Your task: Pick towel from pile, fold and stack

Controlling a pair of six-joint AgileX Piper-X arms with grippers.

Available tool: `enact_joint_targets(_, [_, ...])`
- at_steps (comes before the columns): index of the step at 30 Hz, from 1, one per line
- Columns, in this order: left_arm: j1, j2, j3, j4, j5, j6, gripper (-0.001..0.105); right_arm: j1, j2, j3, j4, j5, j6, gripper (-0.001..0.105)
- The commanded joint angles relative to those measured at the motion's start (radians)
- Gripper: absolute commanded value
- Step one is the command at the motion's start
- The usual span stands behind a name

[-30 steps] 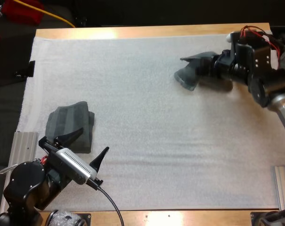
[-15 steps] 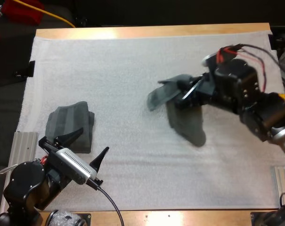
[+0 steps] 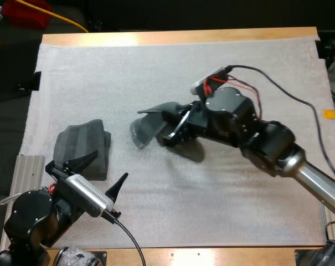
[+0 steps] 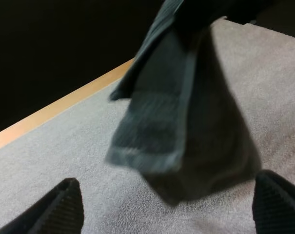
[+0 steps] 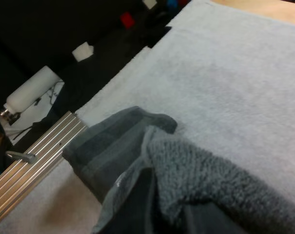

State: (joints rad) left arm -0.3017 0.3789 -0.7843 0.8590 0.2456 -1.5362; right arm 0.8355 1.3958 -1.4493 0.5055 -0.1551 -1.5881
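Observation:
A dark grey-green towel [image 3: 149, 123] hangs above the middle of the mat, with my right gripper [image 3: 176, 131] shut on it. In the left wrist view this same towel [image 4: 157, 122] dangles ahead, between and beyond my left gripper's fingertips [image 4: 67, 200]. In the right wrist view the held towel [image 5: 196, 185] bunches up close to the camera. The folded stack [image 3: 82, 147] [image 5: 110, 146] lies on the mat's left side. My left gripper [image 3: 109, 165] [image 4: 167, 183] stands open just right of the stack's near edge, holding nothing.
The white mat [image 3: 173, 72] covers the wooden table [image 3: 173, 36]. An aluminium rail [image 3: 24, 172] [image 5: 32, 163] runs along the mat's left edge beside the stack. Clutter lies on the dark floor past the far left corner.
My right arm has swung from the far right to the mat's middle, carrying the towel leftward toward the stack. The left arm and the stack have stayed put.

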Motion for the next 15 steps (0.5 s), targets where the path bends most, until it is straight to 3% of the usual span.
enact_joint_targets(1, [-0.004,0.002,-0.004,-0.005,-0.011,-0.008,0.069,0.004,0.001,-0.017,-0.016,-0.018,-0.003,0.002])
enact_joint_targets(5, [-0.004,0.002,-0.004,-0.005,-0.011,-0.008,0.069,0.027,0.041,-0.017,0.045,-0.085,-0.015,0.002])
enact_joint_targets(10, [-0.004,0.002,-0.004,-0.005,-0.011,-0.008,0.069,0.031,0.051,-0.008,0.222,-0.089,-0.096,0.002])
enact_joint_targets(13, [-0.004,0.002,-0.004,-0.005,-0.011,-0.008,0.069,0.029,0.051,-0.008,0.357,-0.046,-0.156,0.002])
enact_joint_targets(15, [-0.004,0.002,-0.004,-0.005,-0.011,-0.008,0.069,0.029,0.051,-0.008,0.449,0.038,-0.193,0.002])
